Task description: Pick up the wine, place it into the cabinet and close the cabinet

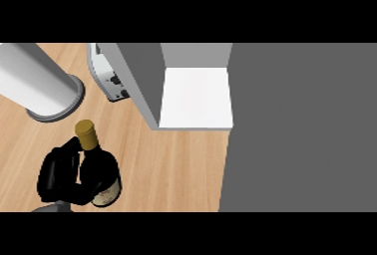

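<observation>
One hand does the work in the head view, the only view on offer: the left hand (pixel 57 174), low at the left, has its black fingers (pixel 71 148) curled round the dark body of the wine bottle (pixel 101 167), just under the neck, so the glass is pinched between fingers and thumb. The robot's right hand does not show at all. The bottle is at the hand's right side, gold cap pointing up the view and pale label at the lower end; whether its base is off the worktop (pixel 177 164) I cannot tell from this angle. I would judge this to be the pick-up step, with the grasp made and the carry not yet begun. The next move seems to call for lifting the bottle and swinging it up and to the right, keeping it clear of the cabinet's grey side wall (pixel 140 74) before it goes onto the white shelf (pixel 195 94), which stands open. A broad dark grey panel (pixel 302 129) fills the right side; I take it for the cabinet door, which would need pushing shut afterwards. The worktop is pale wood with a fine grain. A tall pale cylinder (pixel 33 79) stands at the upper left, well apart from the bottle, and a small appliance with knobs (pixel 110 79) is half hidden behind the cabinet wall.
</observation>
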You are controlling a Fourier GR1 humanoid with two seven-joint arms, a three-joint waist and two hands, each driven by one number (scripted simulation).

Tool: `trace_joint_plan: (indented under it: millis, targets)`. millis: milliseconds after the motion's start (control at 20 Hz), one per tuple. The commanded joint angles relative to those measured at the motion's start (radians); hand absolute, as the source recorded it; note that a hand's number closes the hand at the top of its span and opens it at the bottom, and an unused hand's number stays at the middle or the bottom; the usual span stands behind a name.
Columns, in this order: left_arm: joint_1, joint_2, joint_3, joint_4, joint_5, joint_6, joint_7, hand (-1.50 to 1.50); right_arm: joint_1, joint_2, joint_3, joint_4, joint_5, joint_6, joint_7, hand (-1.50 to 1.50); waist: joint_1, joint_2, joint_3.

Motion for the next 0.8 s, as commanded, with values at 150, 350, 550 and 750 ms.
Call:
trace_joint_plan:
  millis: [150,350,550,750]
  targets:
    - [0.083,-0.063,-0.104,-0.307,0.069,-0.009,0.238,1.50,0.008,0.003,-0.005,-0.099,-0.050,-0.009,0.041,-1.50,0.000,0.001,0.000]
    - [0.125,-0.092,-0.194,-0.510,0.033,0.109,0.376,1.50,0.037,0.005,-0.023,-0.109,-0.091,-0.003,0.048,-1.50,-0.001,0.000,0.000]
    - [0.047,-0.093,-0.305,-0.575,-0.012,0.239,0.495,1.50,0.036,0.015,0.009,-0.123,-0.048,-0.014,0.075,-1.50,-0.007,0.001,-0.001]
    - [0.014,-0.094,-0.400,-0.606,-0.001,0.295,0.555,1.50,-0.011,0.006,-0.031,-0.084,-0.078,-0.010,0.051,-1.50,-0.006,0.002,-0.001]
